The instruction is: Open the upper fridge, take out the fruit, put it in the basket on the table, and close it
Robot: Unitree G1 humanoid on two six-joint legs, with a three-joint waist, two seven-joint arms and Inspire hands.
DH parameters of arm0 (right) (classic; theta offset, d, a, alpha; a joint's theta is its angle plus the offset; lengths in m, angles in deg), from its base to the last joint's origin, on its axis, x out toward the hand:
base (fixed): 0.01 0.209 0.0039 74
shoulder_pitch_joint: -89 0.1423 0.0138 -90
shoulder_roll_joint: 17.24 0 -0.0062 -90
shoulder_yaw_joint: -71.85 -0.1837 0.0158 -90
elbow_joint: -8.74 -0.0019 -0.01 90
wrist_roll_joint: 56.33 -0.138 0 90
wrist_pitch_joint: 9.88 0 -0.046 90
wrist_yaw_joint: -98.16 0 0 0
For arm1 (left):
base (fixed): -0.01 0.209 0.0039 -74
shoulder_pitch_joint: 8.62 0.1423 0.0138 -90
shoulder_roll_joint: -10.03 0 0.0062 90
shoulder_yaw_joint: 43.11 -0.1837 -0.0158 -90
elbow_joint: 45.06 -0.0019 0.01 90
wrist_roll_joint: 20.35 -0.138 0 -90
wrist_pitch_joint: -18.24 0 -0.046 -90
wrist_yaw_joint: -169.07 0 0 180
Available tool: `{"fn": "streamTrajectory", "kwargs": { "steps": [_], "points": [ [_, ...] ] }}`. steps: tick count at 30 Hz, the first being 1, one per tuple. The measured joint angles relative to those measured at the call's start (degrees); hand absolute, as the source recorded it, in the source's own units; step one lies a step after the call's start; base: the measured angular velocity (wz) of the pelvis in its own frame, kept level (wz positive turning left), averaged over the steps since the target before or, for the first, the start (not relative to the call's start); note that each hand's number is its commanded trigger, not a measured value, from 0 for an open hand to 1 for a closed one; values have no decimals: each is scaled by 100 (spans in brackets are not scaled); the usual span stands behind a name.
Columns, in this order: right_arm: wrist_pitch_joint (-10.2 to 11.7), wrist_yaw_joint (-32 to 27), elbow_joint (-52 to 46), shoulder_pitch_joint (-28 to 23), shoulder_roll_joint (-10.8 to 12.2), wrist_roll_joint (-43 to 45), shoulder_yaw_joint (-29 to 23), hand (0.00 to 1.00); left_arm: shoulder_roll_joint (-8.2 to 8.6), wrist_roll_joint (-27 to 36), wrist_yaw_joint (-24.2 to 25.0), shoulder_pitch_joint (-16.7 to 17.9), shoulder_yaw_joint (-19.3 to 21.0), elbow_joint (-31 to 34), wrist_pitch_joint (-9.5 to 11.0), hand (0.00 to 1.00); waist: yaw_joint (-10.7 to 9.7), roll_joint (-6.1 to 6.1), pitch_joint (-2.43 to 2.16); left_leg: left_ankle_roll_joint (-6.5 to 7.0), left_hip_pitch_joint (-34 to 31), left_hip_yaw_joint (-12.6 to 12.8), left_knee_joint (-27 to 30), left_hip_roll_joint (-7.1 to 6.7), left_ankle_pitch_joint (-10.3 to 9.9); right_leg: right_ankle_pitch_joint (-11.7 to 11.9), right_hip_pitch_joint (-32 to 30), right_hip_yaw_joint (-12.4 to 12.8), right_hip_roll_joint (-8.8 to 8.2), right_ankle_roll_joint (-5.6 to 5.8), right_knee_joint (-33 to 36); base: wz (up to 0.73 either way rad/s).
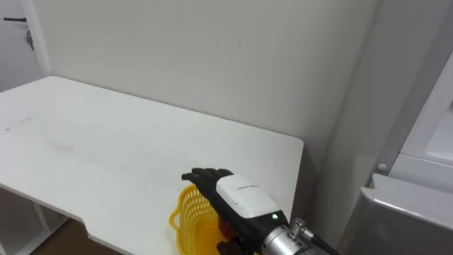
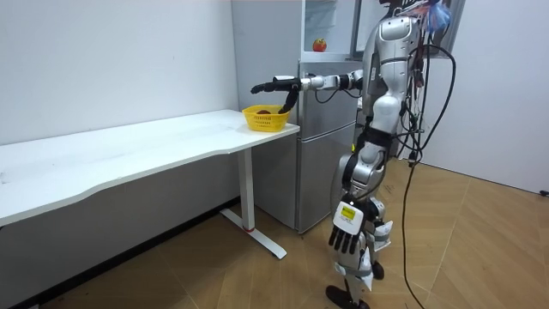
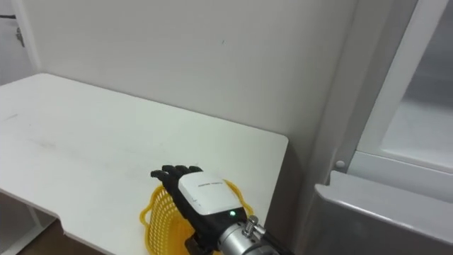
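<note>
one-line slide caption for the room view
Robot by the grey fridge holds its open right hand over a yellow plastic mesh basket at the white table's end.

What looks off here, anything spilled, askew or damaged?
Nothing stands out. The yellow basket sits upright on the white table, near its corner by the fridge but fully on it. The right hand hovers over the basket, fingers straight. Nothing looks spilled.

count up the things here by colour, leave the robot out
grey: 1, the fridge
white: 1, the table
yellow: 1, the basket
red: 2, a round thing on the fridge's upper shelf and a partly hidden thing in the basket under the right hand
total: 5
</note>
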Motion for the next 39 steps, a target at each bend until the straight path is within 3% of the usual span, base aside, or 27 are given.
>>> {"fn": "streamTrajectory", "kwargs": {
  "steps": [11,17,25,31,39],
  "points": [
    [7,7,-46,-2,-19,-2,-16,0,33,1,10,1,4,6,5,0,-49,-16,-4,44,12,-34,29,-86,26,-15,30,18,-83,36,0,2],
    [26,6,-556,-7,-85,-177,-34,0,37,4,131,-3,-119,35,2,0,-259,57,35,44,-2,11,3,-72,25,-14,9,47,-69,35,-1,-2],
    [45,6,-1427,-182,-121,-734,-356,0,41,2,97,-21,-157,109,11,0,-448,73,23,47,37,166,-12,-73,27,-9,-63,229,-58,34,-1,-10],
    [201,-113,-2057,-291,-134,-1105,-655,0,42,11,70,-42,-213,-8,10,0,-644,157,24,47,156,364,-8,-67,28,-5,-58,409,-55,40,-6,-15],
    [293,-304,-3099,-835,-87,-2009,-1212,0,202,13,-98,-122,-320,-126,30,0,-1013,273,-18,47,221,572,-68,-46,28,-2,-154,637,-39,46,121,-11]
  ]
}}
